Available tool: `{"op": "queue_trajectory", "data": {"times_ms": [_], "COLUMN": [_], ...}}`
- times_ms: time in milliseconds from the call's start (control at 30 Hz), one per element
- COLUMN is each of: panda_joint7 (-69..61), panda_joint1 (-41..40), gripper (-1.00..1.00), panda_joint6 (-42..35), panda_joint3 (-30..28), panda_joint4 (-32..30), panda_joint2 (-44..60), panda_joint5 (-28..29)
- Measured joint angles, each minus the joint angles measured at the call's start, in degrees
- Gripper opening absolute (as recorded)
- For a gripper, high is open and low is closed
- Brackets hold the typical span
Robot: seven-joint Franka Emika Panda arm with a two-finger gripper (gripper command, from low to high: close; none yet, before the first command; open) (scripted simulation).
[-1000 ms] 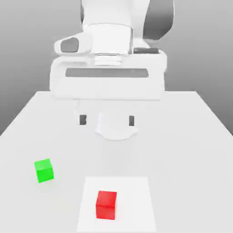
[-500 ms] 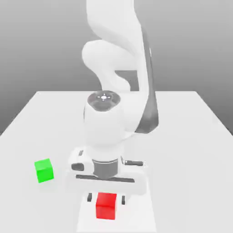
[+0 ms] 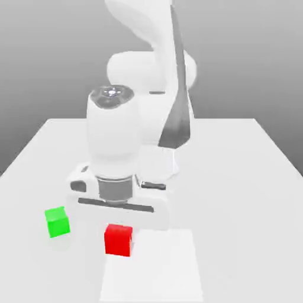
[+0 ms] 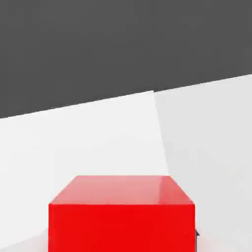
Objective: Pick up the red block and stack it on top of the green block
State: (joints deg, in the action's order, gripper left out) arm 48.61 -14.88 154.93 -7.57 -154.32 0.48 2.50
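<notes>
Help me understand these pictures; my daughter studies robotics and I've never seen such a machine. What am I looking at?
The white machine is a single robot arm, and the hand at its lower end is a gripper with two fingers. The exterior view comes from a camera standing off the arm, looking at the whole scene. The hand view comes from a camera on the hand itself, so the red block looks huge. The gripper holds that red block. On the pale table lie a green block and a flat white square.
</notes>
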Motion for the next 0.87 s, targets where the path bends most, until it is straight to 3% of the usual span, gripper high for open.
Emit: {"op": "queue_trajectory", "data": {"times_ms": [167,400,433,667,867], "panda_joint7": [0.3,-5.6,-6.3,-6.1,-0.9], "panda_joint1": [-10.3,-11.1,-11.3,-11.4,-13.4], "gripper": [-1.0,-1.0,1.0,1.0,1.0], "panda_joint6": [-1.6,9.8,10.8,10.6,0.4], "panda_joint3": [-5.6,-5.7,-5.3,-5.3,-5.2], "panda_joint4": [-6.2,-6.9,-6.8,-6.8,-7.3], "panda_joint2": [-7.9,3.2,4.3,4.1,-7.0], "panda_joint5": [2.0,-6.1,-7.1,-6.8,0.5]}}
